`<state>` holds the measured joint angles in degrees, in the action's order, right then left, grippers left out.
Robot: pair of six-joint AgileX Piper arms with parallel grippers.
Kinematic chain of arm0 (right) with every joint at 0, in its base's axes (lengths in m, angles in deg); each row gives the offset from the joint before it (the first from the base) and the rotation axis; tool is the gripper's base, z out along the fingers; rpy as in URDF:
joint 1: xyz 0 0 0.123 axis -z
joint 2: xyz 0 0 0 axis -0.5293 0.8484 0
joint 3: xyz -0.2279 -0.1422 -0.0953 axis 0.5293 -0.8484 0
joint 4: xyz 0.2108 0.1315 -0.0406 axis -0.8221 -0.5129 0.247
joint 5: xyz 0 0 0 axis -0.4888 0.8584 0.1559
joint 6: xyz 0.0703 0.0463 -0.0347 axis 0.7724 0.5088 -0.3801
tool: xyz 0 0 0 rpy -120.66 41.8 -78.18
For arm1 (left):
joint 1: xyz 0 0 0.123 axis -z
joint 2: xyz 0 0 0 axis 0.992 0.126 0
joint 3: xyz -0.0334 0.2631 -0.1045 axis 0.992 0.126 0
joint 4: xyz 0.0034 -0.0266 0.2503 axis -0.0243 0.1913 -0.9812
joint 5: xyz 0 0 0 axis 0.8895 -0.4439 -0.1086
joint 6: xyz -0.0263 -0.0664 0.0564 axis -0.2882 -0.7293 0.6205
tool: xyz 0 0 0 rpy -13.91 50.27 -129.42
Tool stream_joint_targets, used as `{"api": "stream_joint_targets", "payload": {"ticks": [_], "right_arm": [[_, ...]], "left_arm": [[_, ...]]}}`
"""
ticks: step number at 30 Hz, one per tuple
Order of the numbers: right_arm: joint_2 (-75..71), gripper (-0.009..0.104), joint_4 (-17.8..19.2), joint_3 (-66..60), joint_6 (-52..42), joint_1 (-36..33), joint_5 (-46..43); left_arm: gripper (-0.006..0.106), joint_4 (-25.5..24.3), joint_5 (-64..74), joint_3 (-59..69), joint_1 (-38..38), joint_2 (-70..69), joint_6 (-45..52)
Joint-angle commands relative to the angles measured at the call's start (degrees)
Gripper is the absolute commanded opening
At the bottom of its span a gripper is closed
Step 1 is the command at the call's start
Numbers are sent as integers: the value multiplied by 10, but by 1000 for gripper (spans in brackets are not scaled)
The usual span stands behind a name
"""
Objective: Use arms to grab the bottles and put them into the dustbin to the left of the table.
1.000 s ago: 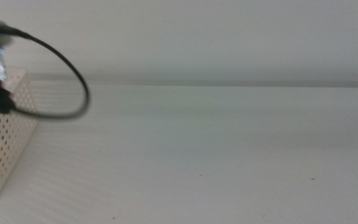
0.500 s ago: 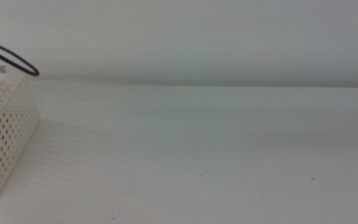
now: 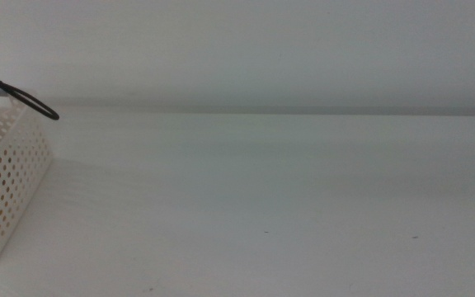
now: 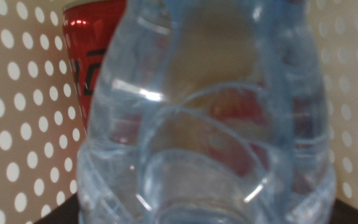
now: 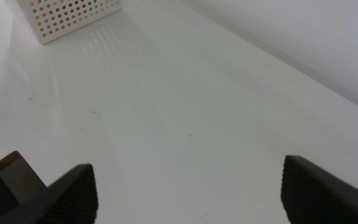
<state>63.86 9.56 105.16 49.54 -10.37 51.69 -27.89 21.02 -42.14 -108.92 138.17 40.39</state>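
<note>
My left pincer is clamped on the small clear plastic water bottle [image 4: 204, 124] — inside the white perforated plastic dustbin [image 4: 17, 124], slim red soda can [image 4: 89, 56] just behind it. Release goes straight down.

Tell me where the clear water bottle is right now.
The water bottle fills the left wrist view, inside the perforated white basket at the table's left edge, directly in front of the red soda can already in there.
</note>
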Motion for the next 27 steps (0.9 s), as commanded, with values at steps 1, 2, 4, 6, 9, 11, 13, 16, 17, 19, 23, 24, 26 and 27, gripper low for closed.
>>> {"api": "stream_joint_targets", "payload": {"ticks": [1, 2, 4, 6, 9, 11, 13, 16, 17, 19, 23, 24, 26, 27], "right_arm": [[-2, 79, 3, 0, -3, 2, -8], [-2, 79, 3, 0, -3, 2, -8], [-2, 79, 3, 0, -3, 2, -8], [-2, 79, 3, 0, -3, 2, -8], [-2, 79, 3, 0, -3, 2, -8], [-2, 79, 3, 0, -3, 2, -8], [-2, 79, 3, 0, -3, 2, -8], [-2, 79, 3, 0, -3, 2, -8], [-2, 79, 3, 0, -3, 2, -8], [-2, 79, 3, 0, -3, 2, -8], [-2, 79, 3, 0, -3, 2, -8], [-2, 79, 3, 0, -3, 2, -8], [-2, 79, 3, 0, -3, 2, -8], [-2, 79, 3, 0, -3, 2, -8]], "left_arm": [[26, 9, -8, -8, -1, -3, 2], [34, 10, -8, -8, -1, -3, 2], [50, 13, -7, -8, -1, -3, 6], [69, 17, -2, -8, -1, -3, 6], [94, 17, 18, -11, -1, -7, 5], [94, 16, 37, -13, -1, -16, -1], [94, 16, 66, -21, -1, -34, -17], [94, 34, 114, -30, 0, -71, -47], [94, 49, 120, -31, 0, -88, -69], [94, 86, 120, -31, 8, -127, -107], [94, 84, 121, -27, 57, -200, -170], [94, 78, 121, -27, 75, -222, -182], [94, 61, 121, -27, 113, -268, -199], [94, 50, 122, -27, 132, -288, -211]]}}
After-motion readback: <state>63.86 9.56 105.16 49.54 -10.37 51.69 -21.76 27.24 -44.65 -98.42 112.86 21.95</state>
